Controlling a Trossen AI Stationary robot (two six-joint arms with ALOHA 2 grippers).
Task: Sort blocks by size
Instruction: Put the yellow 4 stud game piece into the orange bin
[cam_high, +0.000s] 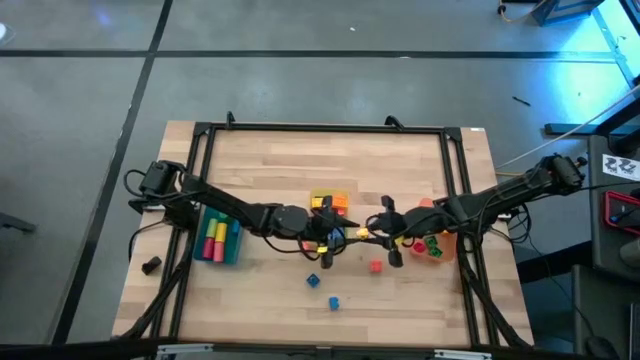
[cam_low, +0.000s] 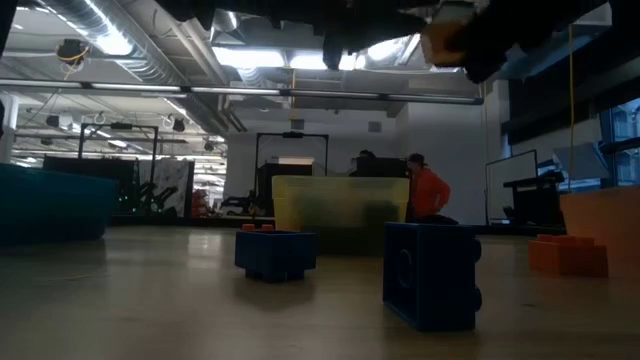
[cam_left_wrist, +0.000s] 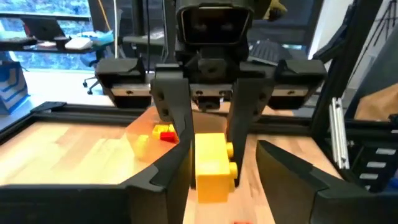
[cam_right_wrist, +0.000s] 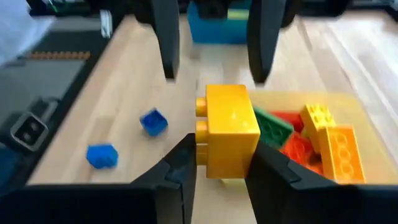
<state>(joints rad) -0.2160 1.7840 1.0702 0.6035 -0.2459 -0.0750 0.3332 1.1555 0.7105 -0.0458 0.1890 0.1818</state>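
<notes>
Found the right gripper (cam_right_wrist: 221, 158) pressed onto the yellow block (cam_right_wrist: 230, 127), one finger on each side face, studs pointing sideways. Found the left gripper (cam_left_wrist: 221, 152) facing it nose to nose, fingers spread wide to either side of the same block and clear of it. Judged this a handover with the block carried by the right gripper alone, off the table, close to table centre in the high view.

Noted the yellow bin (cam_right_wrist: 292, 102) at 10 o'clock of the meeting point, holding green, red, orange and yellow blocks. Noted the blue bin (cam_high: 235, 252) at 9 o'clock with long bars inside, and the orange bin (cam_high: 447, 247) at 3 o'clock. Counted two blue blocks (cam_right_wrist: 153, 122) and a red block (cam_high: 376, 265) loose on the table (cam_high: 260, 170) towards 6 o'clock.

Rated a snag as the main hazard: a spread left finger catching the block or a right finger on any sideways retreat, and twisting the block out of the grip. Rated a drop as second: a grip on smooth side faces only, with loose blocks and bare table below. Flagged also a possible misplacement, with three bins within reach.

Recorded the left arm stretched in from 9 o'clock and the right arm from 3 o'clock, both well above the table and near level, wrists aimed at each other.
</notes>
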